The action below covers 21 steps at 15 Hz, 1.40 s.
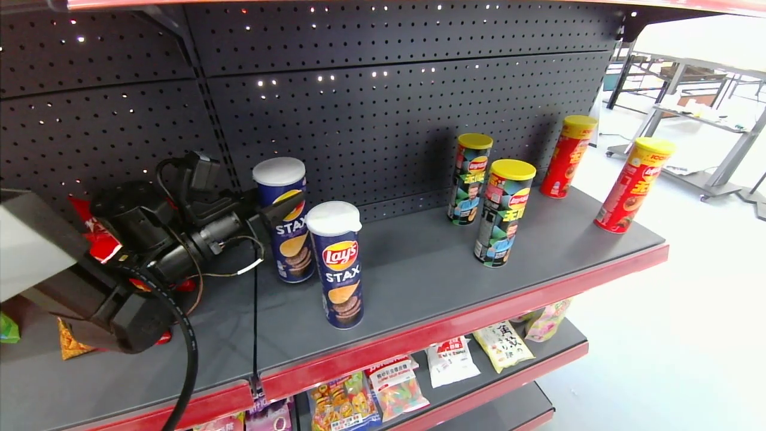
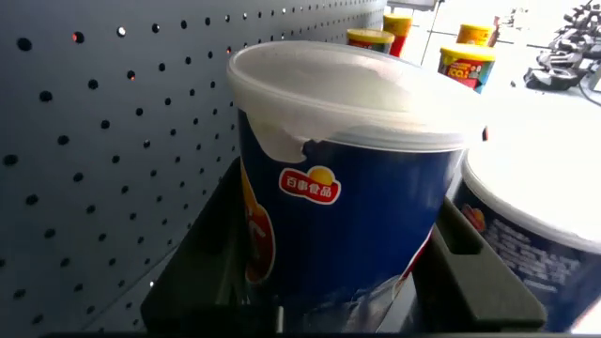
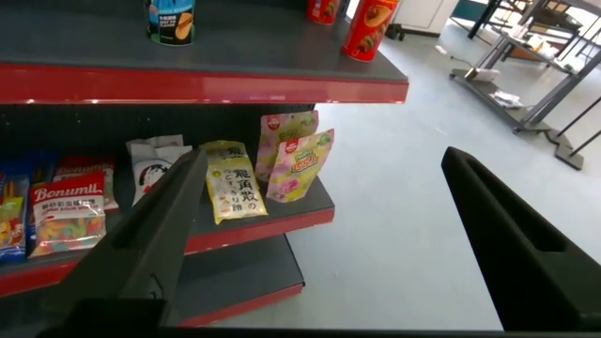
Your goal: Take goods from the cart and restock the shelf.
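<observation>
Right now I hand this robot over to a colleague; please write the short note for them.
Left end effector: shut on the back blue can, upright near the pegboard on the shelf.
Right end effector: open, empty, low by the lower shelves.
Done: front blue can, two patterned cans and two red cans stand on that shelf.
Left: probably release the back blue can, withdraw, fetch more goods.

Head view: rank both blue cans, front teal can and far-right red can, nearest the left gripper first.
1. rear blue can, in left gripper's jaws
2. front blue can, beside it
3. front teal can, mid-shelf
4. far-right red can, shelf end
</observation>
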Motion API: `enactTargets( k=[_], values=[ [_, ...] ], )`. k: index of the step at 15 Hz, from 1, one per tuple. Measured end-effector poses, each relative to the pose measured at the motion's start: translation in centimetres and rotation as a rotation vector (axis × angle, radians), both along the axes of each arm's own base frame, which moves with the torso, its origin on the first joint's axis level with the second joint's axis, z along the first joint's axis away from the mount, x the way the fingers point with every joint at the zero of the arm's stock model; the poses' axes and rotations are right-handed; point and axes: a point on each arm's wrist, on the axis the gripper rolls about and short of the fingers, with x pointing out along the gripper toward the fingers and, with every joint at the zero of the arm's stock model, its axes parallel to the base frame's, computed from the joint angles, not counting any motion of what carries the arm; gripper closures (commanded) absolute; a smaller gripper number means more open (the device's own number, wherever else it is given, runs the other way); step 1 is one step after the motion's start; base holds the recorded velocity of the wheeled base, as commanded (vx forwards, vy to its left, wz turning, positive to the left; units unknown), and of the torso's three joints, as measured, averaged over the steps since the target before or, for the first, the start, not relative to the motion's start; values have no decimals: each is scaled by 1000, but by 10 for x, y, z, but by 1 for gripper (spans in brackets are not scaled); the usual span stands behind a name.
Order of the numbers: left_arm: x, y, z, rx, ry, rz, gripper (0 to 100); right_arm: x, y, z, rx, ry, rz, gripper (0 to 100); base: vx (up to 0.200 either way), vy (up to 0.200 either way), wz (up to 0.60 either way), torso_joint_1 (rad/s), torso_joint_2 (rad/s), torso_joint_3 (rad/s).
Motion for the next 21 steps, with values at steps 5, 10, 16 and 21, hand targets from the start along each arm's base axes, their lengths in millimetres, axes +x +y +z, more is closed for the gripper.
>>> enactTargets(
  k=[5,10,16,21],
  values=[
    [10,-4,-7,-10,22,-14,100,0,0,0,-15,0,0,0,0,0,0,0,0,0],
    [23,-10,-6,-45,33,-44,100,0,0,0,-17,-1,2,0,0,0,0,0,0,0],
    [34,-16,-11,-51,34,-57,100,0,0,0,-18,-1,3,0,0,0,0,0,0,0],
    [44,-26,-16,-50,43,-73,100,0,0,0,-20,-1,3,0,0,0,0,0,0,0]
  ],
)
